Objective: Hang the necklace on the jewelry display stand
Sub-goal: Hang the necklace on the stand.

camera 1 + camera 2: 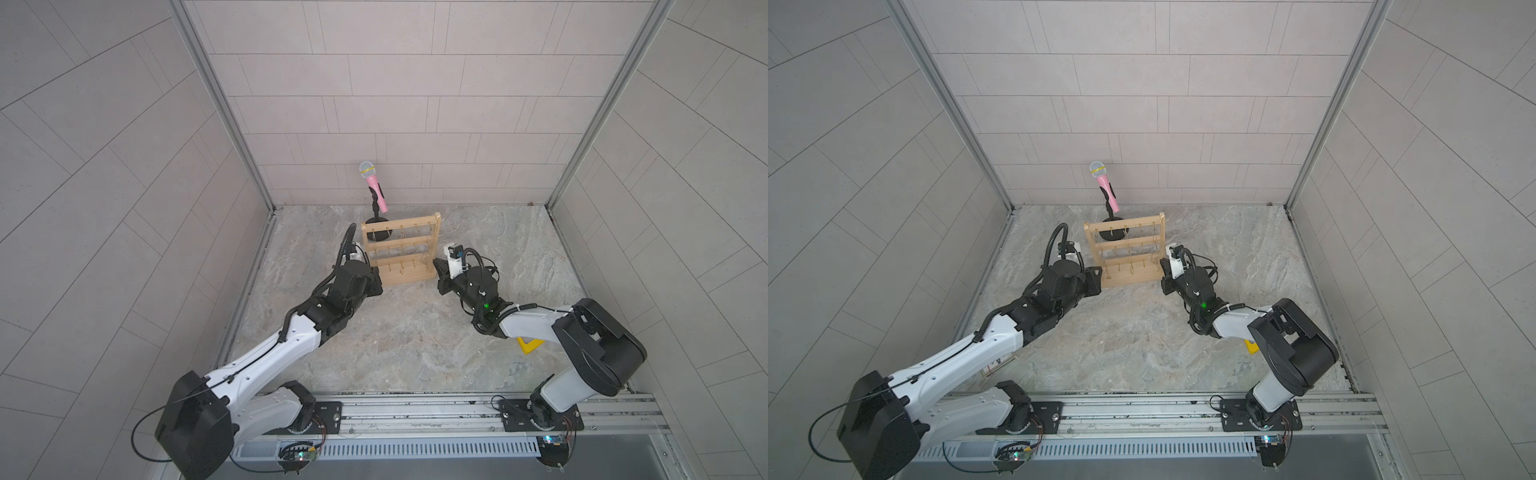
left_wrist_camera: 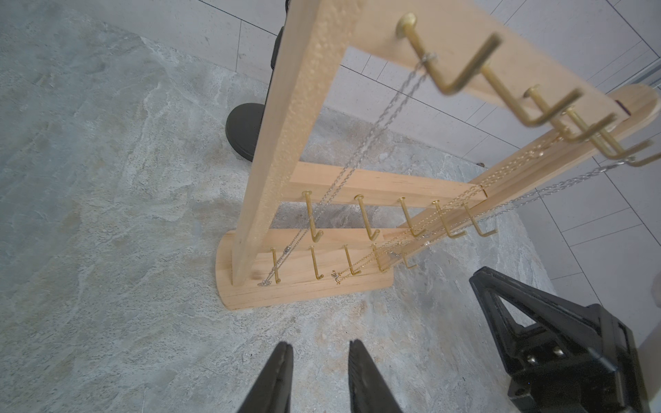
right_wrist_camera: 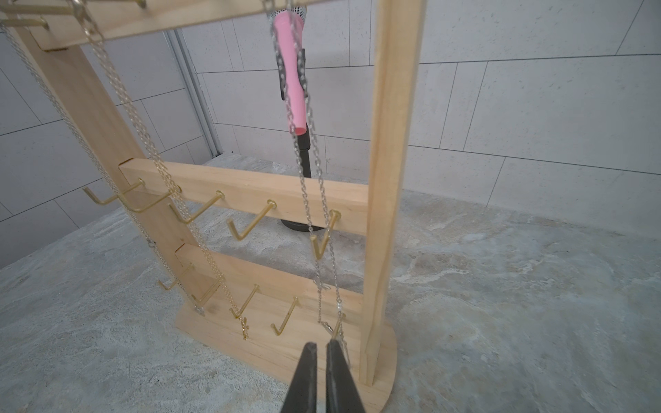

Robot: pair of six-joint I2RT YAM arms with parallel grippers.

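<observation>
Jewelry display stand (image 1: 399, 221) stood upright toward the back of the tabletop (image 1: 395, 340), one arm on either side of it. Left pincer (image 2: 318, 352) was roughly half open with nothing in it, near the base. Right pincer (image 3: 322, 348) was pretty much closed, tips just beside the bottom of the silver necklace (image 3: 327, 327) but not gripping it, far as I could tell. That necklace hung off a top-bar hook by the post on the right arm's side, alongside a gold chain (image 2: 336, 282) and another silver chain (image 2: 265, 283). Looked basically done to me, only backing off left.
</observation>
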